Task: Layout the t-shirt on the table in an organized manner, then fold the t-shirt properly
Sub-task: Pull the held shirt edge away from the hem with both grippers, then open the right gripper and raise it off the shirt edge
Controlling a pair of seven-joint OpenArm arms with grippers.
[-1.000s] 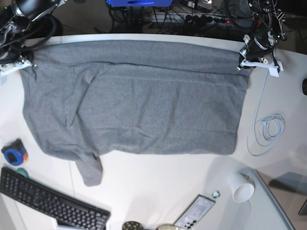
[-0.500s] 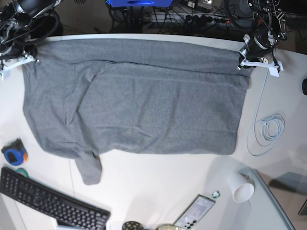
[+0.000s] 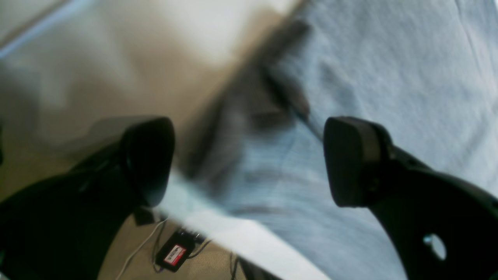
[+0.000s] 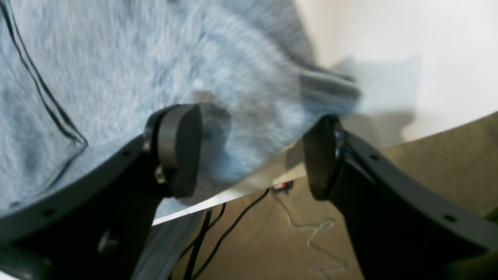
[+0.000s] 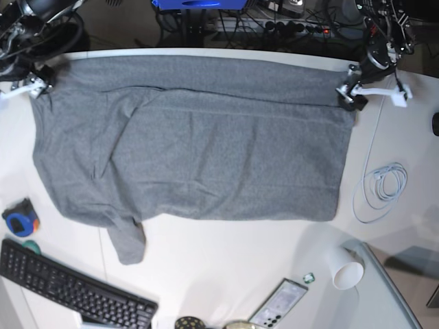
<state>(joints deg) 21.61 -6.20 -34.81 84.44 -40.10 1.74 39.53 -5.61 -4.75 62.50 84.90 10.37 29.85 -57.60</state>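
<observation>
Grey t-shirt (image 5: 192,147): spread wide across the white bench (image 5: 226,260), lying flat w/ soft wrinkles. Top edge runs along the far rim of the bench, lower edge roughly mid-bench. One sleeve (image 5: 128,243) pokes out at the lower near-left corner in the base view. A long fold line runs across the upper part.

Left arm, fingers (image 5: 351,96): at the shirt's far corner, on the right of the base view. Wrist view shows its two dark fingers (image 3: 352,161) spread wide apart, cloth (image 3: 389,77) lying beneath and between them, nothing pinched. Picture is blurred.

Right arm, fingers (image 5: 38,86): at the opposite far corner, on the left of the base view. Wrist view shows fingers (image 4: 181,149) parted, shirt corner (image 4: 155,77) under the gap, bench rim (image 4: 408,70) just past it; not gripping cloth. Also blurred.

Other items on bench:
- black keyboard (image 5: 68,288), near-left corner, well apart from the shirt.
- blue-and-black tape measure (image 5: 20,219), left edge, just beside the shirt's lower left side.
- coiled white cable (image 5: 384,185), right of the shirt, not touching.
- white paper cup (image 5: 345,267) on its side, near-right area.
- phone (image 5: 278,303), near edge, screen up, tilted.
- small round tins (image 5: 206,323) at the near edge, partly cut off.

Behind bench: power strip and tangled cords (image 5: 274,24) on dark floor.
</observation>
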